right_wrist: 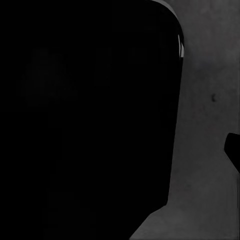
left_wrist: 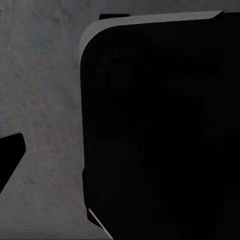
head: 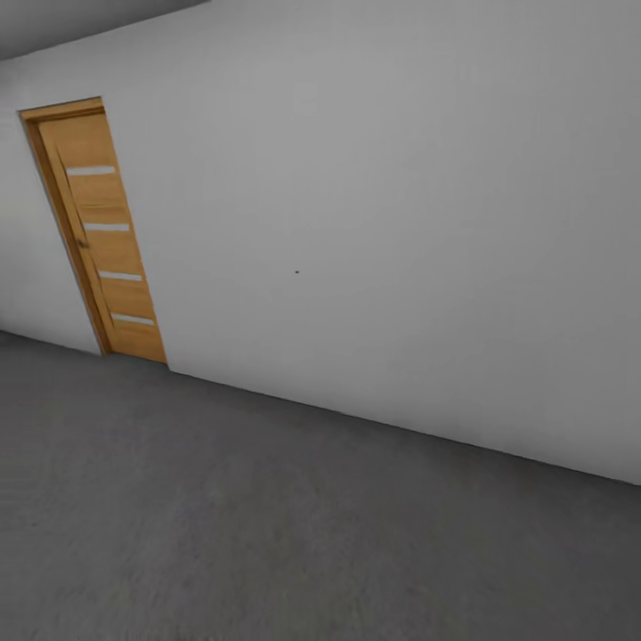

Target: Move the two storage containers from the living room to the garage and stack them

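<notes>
- Ahead, in the head view, a plain grey-white wall meets the dark grey mottled floor of the garage.
- Set into that wall toward the left is a narrow wooden door with four pale horizontal slits, standing upright in its frame.
- Under the left wrist the same concrete floor shows, beside a big black rounded body of the robot with a thin grey edge.
- One dark tip of the left claw pokes in at the picture's edge; whether that claw is spread or closed I cannot tell.
- Under the right wrist, grey floor lies beside another large black rounded body.
- A small dark tip of the right claw shows at the edge; its state cannot be told either.
</notes>
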